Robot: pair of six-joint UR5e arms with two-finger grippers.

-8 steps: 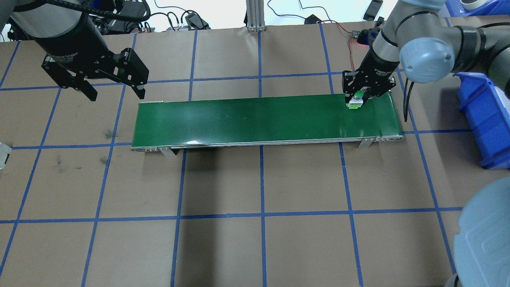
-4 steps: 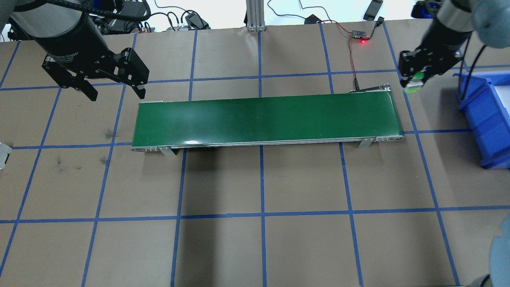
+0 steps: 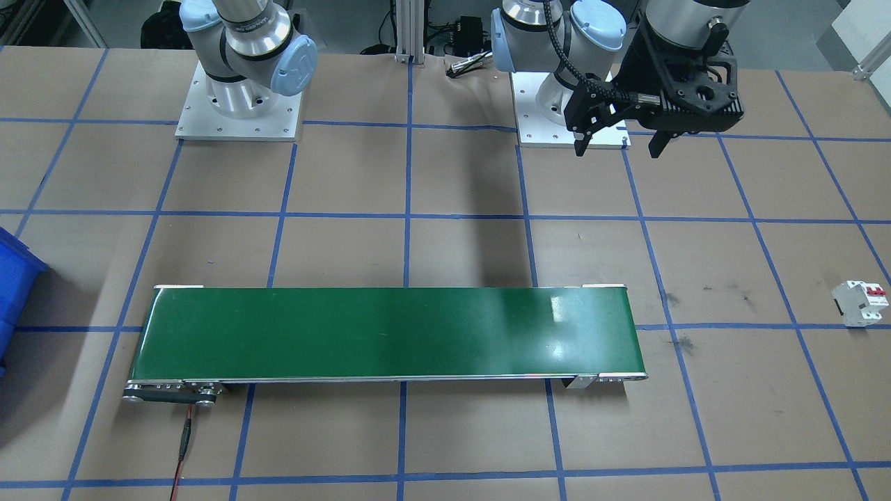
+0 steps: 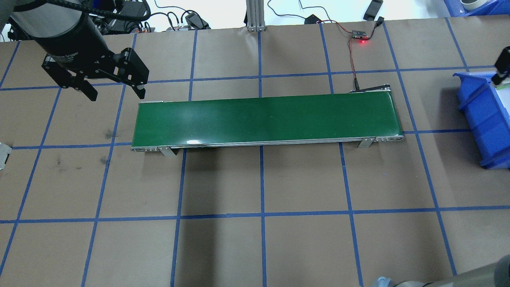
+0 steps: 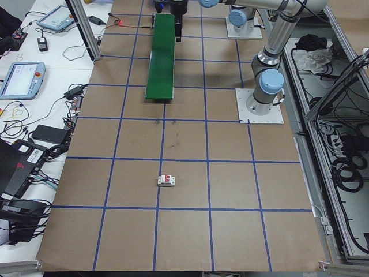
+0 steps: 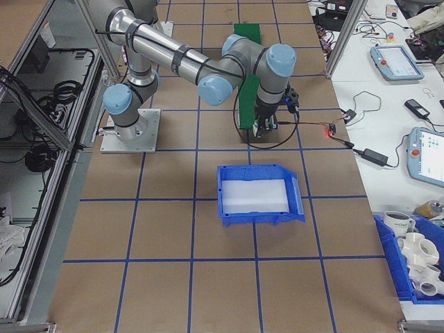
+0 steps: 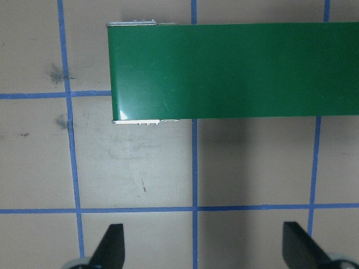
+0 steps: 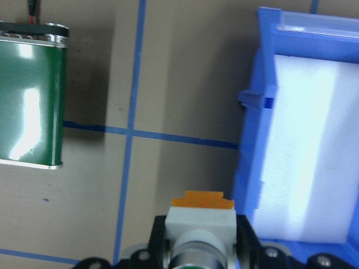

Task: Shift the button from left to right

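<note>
Right wrist-mounted: button between pincer fingers.

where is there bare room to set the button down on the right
The bin shows only a bare white liner, nothing else inside. The table between the belt and bin is also bare. The right gripper holds the button beside the bin's wall.

We make out one line of white lettering on the left arm's wrist sleeve in the overhead view, too small and blurred to read with certainty. We find nothing else legible.
</note>
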